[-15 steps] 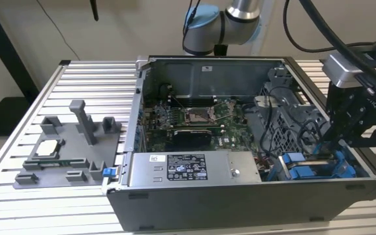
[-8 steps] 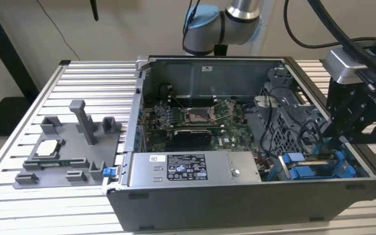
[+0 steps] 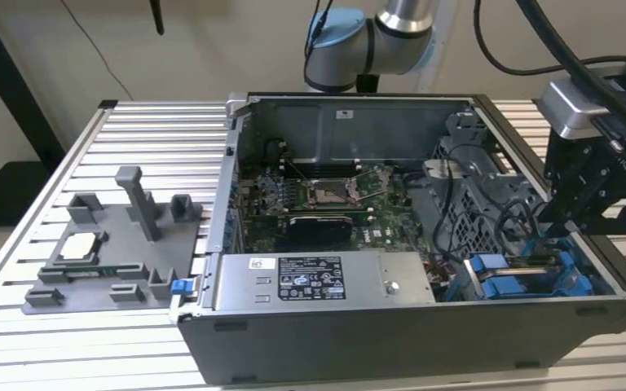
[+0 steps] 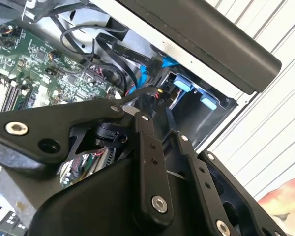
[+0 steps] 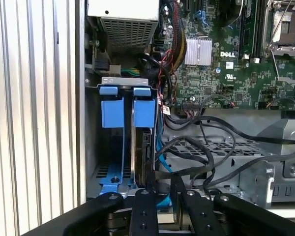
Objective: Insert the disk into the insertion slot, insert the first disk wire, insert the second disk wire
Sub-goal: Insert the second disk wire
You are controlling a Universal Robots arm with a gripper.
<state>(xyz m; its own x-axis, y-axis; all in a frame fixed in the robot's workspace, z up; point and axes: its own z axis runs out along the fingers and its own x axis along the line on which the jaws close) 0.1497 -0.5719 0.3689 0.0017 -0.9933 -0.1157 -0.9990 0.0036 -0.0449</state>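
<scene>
Hovering by the disk point(image 5: 146, 147) sitting in the insertion slot point(image 5: 113, 114), the tool point(image 5: 163, 189) is hiding its grip: cannot tell if it holds anything; slatted table point(image 3: 14, 330) underneath.

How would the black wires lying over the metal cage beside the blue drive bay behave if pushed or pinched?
The black wires sag in loose curves, so probably floppy, shifting rather than holding position. They look thin, so likely light. Several cross each other, so tugging one may drag neighbours.
</scene>
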